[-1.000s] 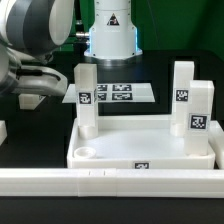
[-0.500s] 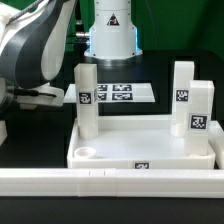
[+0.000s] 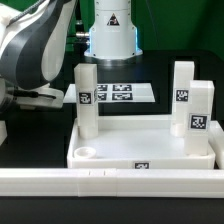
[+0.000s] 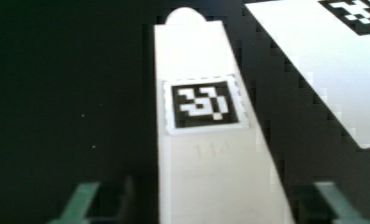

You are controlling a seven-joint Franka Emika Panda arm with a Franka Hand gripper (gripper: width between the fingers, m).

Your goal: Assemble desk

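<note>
The white tray-like tabletop (image 3: pixel 140 135) lies socket side up with three tagged square legs standing in its corners: one at the left (image 3: pixel 86 100) and two at the right (image 3: pixel 182 90) (image 3: pixel 200 115). The near-left socket (image 3: pixel 87 154) is empty. In the wrist view a fourth white leg (image 4: pixel 208 140) lies flat on the black table, tag facing up. My gripper (image 4: pixel 208 205) straddles its end, open, with a dark gap between each fingertip (image 4: pixel 97 200) and the leg. In the exterior view the gripper shows at the left edge below the arm (image 3: pixel 35 50).
The marker board (image 3: pixel 120 93) lies behind the tabletop and shows in the wrist view (image 4: pixel 333 50) beside the lying leg. A long white border rail (image 3: pixel 110 180) runs along the front. A white robot base (image 3: pixel 110 30) stands at the back.
The arm has moved lower over the last second; in the last half second it has held still. The tabletop and standing legs have not moved.
</note>
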